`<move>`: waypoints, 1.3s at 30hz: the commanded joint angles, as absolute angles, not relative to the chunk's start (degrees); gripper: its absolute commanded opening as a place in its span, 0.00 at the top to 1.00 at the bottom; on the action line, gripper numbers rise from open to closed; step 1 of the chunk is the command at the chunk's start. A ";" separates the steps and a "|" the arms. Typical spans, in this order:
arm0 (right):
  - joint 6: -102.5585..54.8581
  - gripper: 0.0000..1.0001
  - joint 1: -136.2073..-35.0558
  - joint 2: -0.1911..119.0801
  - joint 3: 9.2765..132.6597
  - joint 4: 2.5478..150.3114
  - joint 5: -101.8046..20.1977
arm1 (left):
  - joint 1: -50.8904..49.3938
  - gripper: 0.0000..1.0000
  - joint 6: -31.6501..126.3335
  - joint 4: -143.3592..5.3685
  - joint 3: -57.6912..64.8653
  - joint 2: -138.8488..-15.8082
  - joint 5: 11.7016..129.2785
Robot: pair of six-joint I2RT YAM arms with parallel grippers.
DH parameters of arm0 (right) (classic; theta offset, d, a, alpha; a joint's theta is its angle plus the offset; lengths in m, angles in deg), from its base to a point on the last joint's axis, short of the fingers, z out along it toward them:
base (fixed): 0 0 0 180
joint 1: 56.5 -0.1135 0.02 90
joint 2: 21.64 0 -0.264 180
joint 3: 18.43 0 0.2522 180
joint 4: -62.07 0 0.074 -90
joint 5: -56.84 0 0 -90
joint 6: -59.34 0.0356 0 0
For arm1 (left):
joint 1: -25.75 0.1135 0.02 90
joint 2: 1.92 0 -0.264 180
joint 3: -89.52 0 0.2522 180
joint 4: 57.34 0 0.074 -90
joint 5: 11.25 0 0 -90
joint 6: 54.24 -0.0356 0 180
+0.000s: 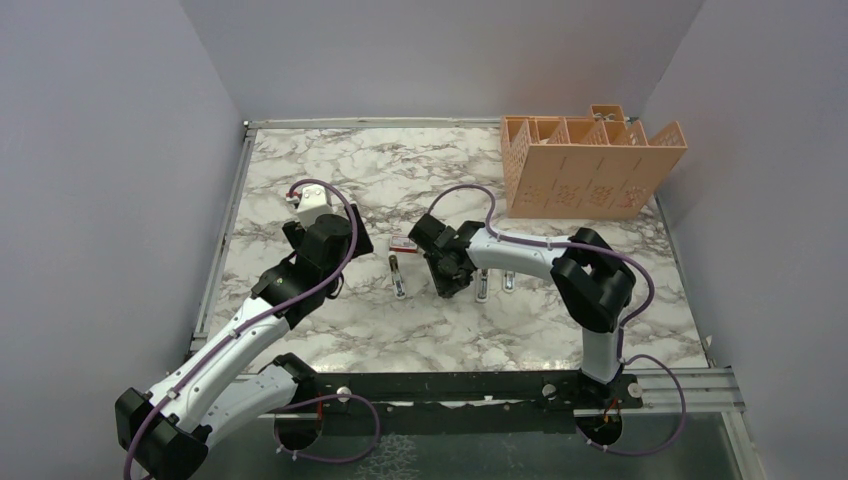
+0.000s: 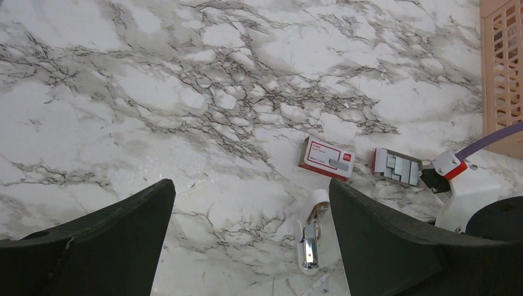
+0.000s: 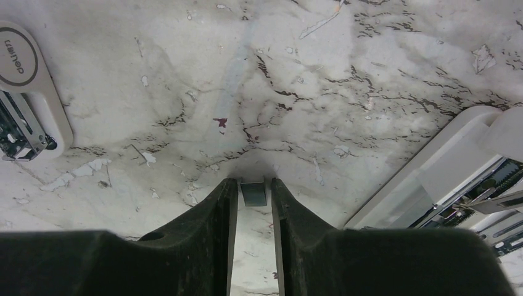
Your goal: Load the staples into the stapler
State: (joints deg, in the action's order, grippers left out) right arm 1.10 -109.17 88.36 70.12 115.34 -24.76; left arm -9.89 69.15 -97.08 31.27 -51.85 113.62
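My right gripper point(image 3: 253, 185) is closing on a short silvery-grey staple strip point(image 3: 253, 195), still lying on the marble; in the top view this gripper point(image 1: 448, 285) is at mid-table. An opened white stapler point(image 3: 459, 176) lies to its right and another white stapler point(image 3: 28, 92) to its left. My left gripper point(image 2: 251, 191) is open and empty above the table. Beyond it lie a small opened white stapler point(image 2: 310, 235), the red-and-white box point(image 2: 327, 158) and the grey tray of staples point(image 2: 399, 167). The top view shows the left gripper point(image 1: 350, 243), the box point(image 1: 403, 243) and a stapler point(image 1: 398, 276).
A peach plastic organizer point(image 1: 590, 165) stands at the back right; its corner shows in the left wrist view point(image 2: 502, 68). White stapler parts point(image 1: 495, 284) lie right of my right gripper. The right arm's white link and purple cable point(image 2: 475, 185) cross the left wrist view.
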 commanded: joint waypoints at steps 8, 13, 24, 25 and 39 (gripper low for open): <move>-0.07 0.79 -108.98 90.39 69.77 114.53 -24.64 | -9.76 0.05 69.31 -96.17 31.77 -51.01 112.50; 3.37 0.82 -109.04 86.28 67.48 113.82 -20.42 | -9.76 0.05 69.42 -96.15 31.72 -51.20 112.18; 18.05 0.80 -107.70 73.56 63.85 117.18 -6.22 | -9.75 0.05 69.42 -96.07 31.64 -51.32 111.27; 19.50 0.80 -107.32 72.96 63.20 117.66 -5.57 | -9.76 0.05 69.42 -96.06 31.71 -51.24 111.20; 26.96 0.79 -104.41 71.31 58.18 117.06 -3.96 | -9.76 0.05 69.25 -95.80 31.72 -51.88 110.65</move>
